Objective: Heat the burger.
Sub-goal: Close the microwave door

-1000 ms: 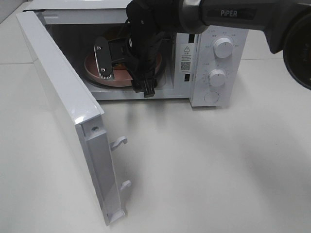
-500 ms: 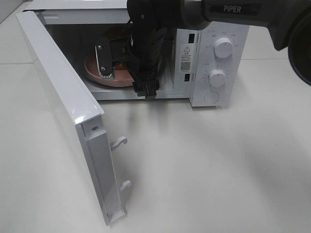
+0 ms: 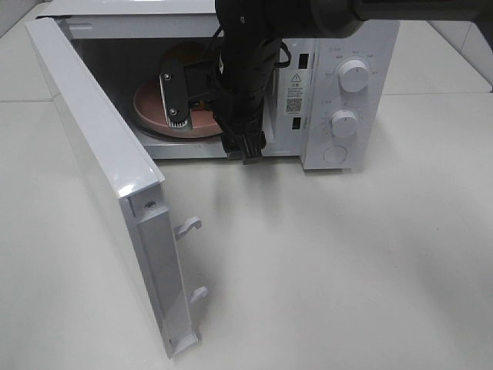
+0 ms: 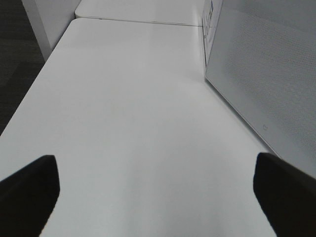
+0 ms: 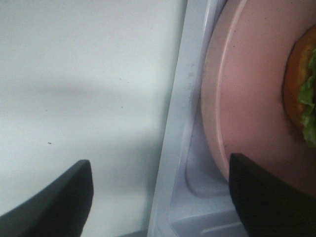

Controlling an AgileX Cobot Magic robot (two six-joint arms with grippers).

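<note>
Two tools, both spread wide, holding nothing: right tool (image 5: 160, 195) at the mouth of the microwave (image 3: 312, 146), left tool (image 4: 153, 192) over the table (image 4: 138, 98). Burger (image 5: 300, 89) sits on the pink plate (image 5: 247, 98) inside. Reckon it light, soft, layers prone to slide; you'd do better gripping the stiff plate rim.

The scene is lit brightly and evenly from overhead. Soft, diffuse shadows are cast on the table (image 3: 331, 262) at 6 o'clock of the microwave (image 3: 347, 46), whose cavity is left dim. A small glare is seen on the door (image 3: 123, 183). The plate (image 5: 247, 98), burger (image 5: 302, 84), left gripper (image 4: 157, 192) and right gripper (image 5: 160, 197) are rendered blurred
</note>
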